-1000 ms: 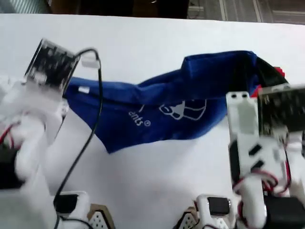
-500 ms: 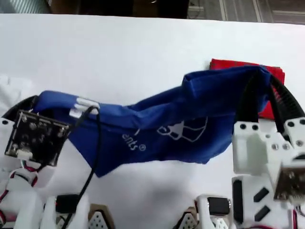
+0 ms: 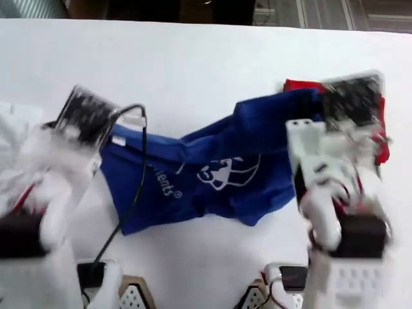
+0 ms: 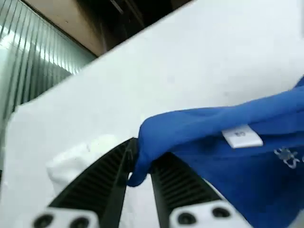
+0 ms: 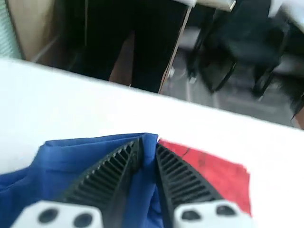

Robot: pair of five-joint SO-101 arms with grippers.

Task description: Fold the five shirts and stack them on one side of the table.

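Note:
A blue shirt with white print hangs stretched between both arms over the white table. My left gripper is shut on one bunched end of the blue shirt, near its white label. My right gripper is shut on the other end of the blue shirt, just over a folded red shirt. In the high view the red shirt lies at the right, partly hidden by the right arm. The left arm stands at the left.
White cloth lies at the table's left edge, beside the left arm; it shows as a white lump in the left wrist view. Arm bases sit along the near edge. Dark chairs stand beyond the table.
Both arms have swung toward the far side with the blue shirt. The right arm now covers most of the red shirt. The shirt hangs shorter and more bunched.

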